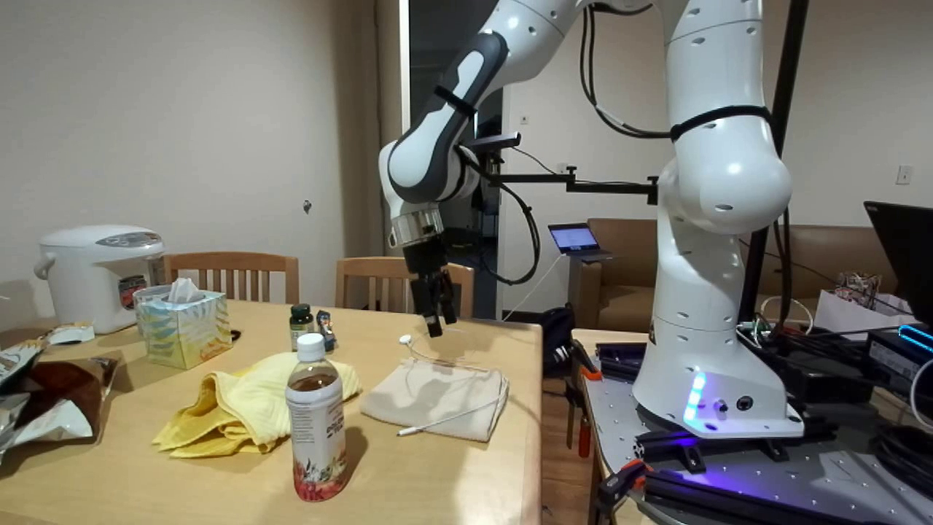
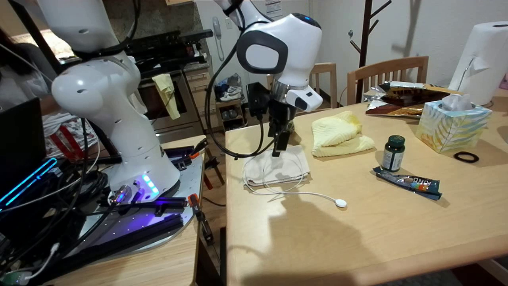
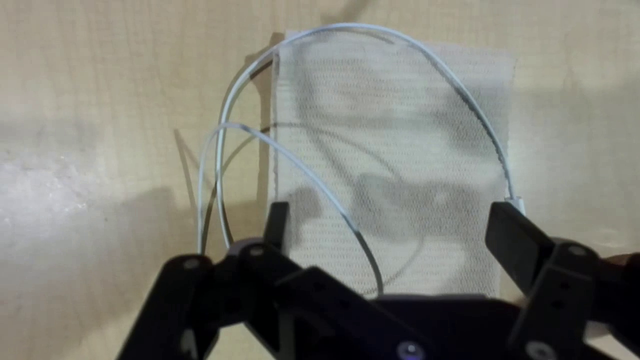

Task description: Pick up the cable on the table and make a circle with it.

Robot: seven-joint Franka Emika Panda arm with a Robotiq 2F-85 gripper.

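Note:
The thin white cable (image 3: 350, 26) lies in loose loops over and beside a pale folded cloth (image 3: 450, 125) on the wooden table (image 1: 408, 481). Its round white end (image 2: 340, 203) rests on bare wood, while the slim plug (image 1: 410, 432) reaches past the cloth's edge. My gripper (image 3: 387, 215) hangs above the cloth, its fingers spread wide. In the wrist view a strand crosses below the gap between them, and the plug is partly covered by the right-hand finger (image 3: 517, 240). Nothing is held. The gripper's body hides the rest of the loops there.
A drink bottle (image 1: 317, 430) and a crumpled yellow cloth (image 1: 255, 401) stand close to the pale cloth. Farther along are a green jar (image 2: 393, 154), a snack bar (image 2: 410, 183), a tissue box (image 2: 452, 125) and snack bags (image 1: 65, 397). The table edge (image 1: 541, 408) faces the robot's base.

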